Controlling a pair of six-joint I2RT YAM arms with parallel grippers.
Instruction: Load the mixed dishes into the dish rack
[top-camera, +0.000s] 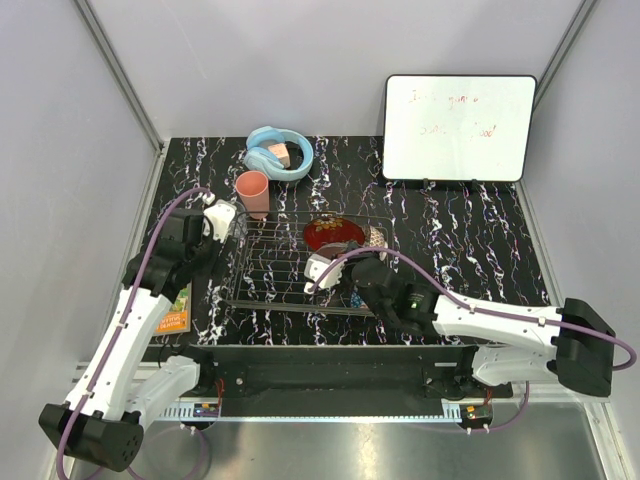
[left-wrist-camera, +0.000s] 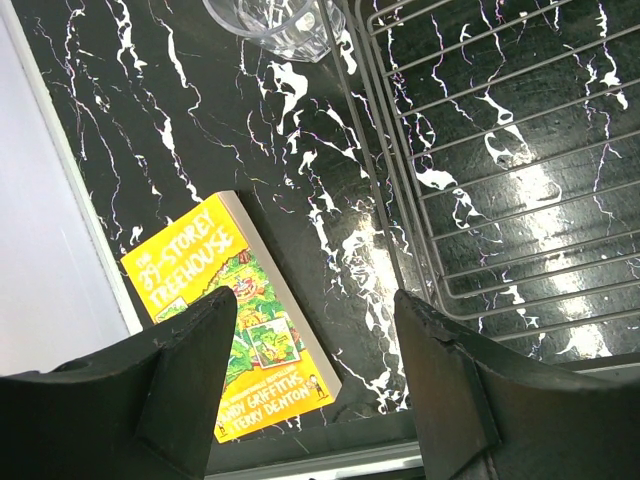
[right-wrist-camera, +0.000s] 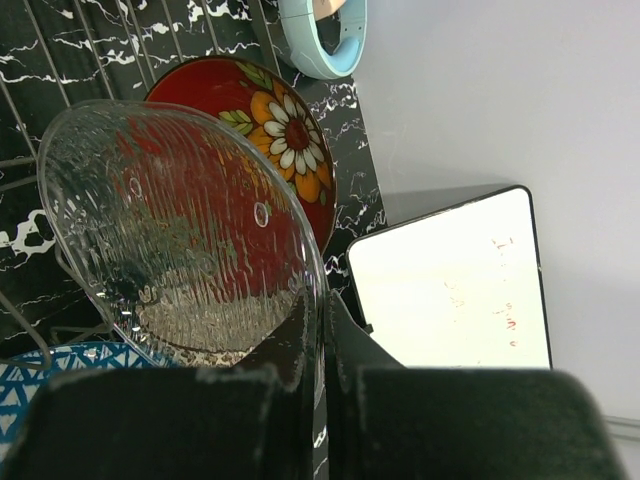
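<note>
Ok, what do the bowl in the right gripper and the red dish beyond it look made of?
The bowl in the right gripper looks like clear glass: see-through, ribbed, with small bubbles. The red dish looks glossy, perhaps lacquer or painted plastic: even shine, painted flower; I cannot tell which.

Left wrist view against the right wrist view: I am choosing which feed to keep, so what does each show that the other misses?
Only the left wrist view: the book, the small clear glass tumbler, and the left gripper, open with nothing between its fingers. Only the right wrist view: the right gripper shut on the rim of the clear glass bowl, the red dish behind it, a corner of the blue patterned bowl, the headphones and the whiteboard. Both: wires of the dish rack and the black marbled table.
</note>
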